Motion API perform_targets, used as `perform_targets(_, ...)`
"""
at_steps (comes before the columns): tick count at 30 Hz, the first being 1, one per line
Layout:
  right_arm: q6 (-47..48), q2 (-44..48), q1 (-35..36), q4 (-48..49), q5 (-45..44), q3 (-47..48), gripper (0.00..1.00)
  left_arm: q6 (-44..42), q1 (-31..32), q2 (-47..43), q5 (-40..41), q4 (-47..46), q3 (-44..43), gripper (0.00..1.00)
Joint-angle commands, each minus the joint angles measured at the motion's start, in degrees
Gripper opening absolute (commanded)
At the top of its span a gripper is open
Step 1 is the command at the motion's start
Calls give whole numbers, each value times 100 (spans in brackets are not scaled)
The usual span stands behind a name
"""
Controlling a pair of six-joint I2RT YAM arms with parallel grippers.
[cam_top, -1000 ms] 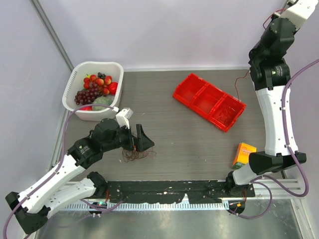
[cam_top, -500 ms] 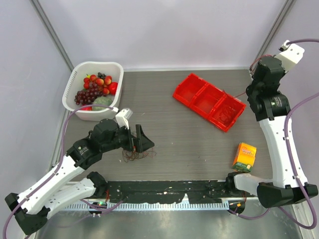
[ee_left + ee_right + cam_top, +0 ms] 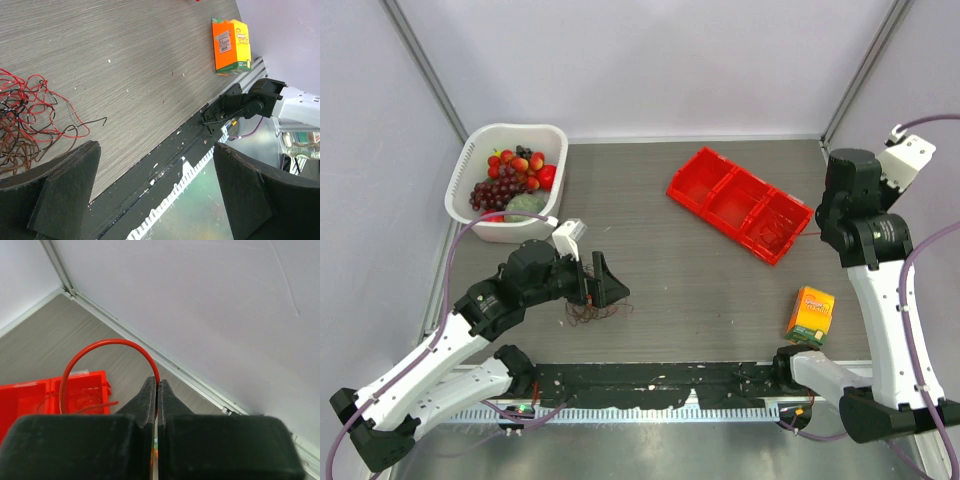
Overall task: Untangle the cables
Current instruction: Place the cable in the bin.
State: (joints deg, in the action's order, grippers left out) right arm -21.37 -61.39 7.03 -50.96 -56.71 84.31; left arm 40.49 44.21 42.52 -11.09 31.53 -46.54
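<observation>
Many hair-thin red and dark cables [image 3: 25,117] lie knotted at the left wrist view's left edge: light, limp, snag-prone. A loose end looks the best hold. Beside them the left gripper [image 3: 157,150] gapes empty; the right gripper [image 3: 157,382] pinches one red wire [image 3: 100,342].

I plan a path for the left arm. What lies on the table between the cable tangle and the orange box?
Nothing: the table is bare between the cables and the orange box. The left wrist view shows it, and the top view agrees.

Cables [image 3: 592,312] on table [image 3: 700,280] beside left claw [image 3: 603,290]; basket [image 3: 460,185] behind, tray [image 3: 695,180] rightward.
</observation>
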Motion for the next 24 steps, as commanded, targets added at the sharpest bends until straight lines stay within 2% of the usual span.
perform_targets(1,61,452,53,269,-404,-712,1,55,18,11,-121,-305,93,100)
perform_targets(5,-218,-12,44,665,-236,-926,1,73,18,124,-200,-375,67,100)
perform_targets(10,-438,-909,-139,1421,-192,-584,1,134,18,64,-200,-393,110,100)
perform_targets(19,141,-2114,-395,3767,1030,-1233,1,91,27,-148,-69,-86,5,100)
perform_targets(24,116,-2492,-439,3927,1660,-1514,1,20,18,-192,46,-6,23,100)
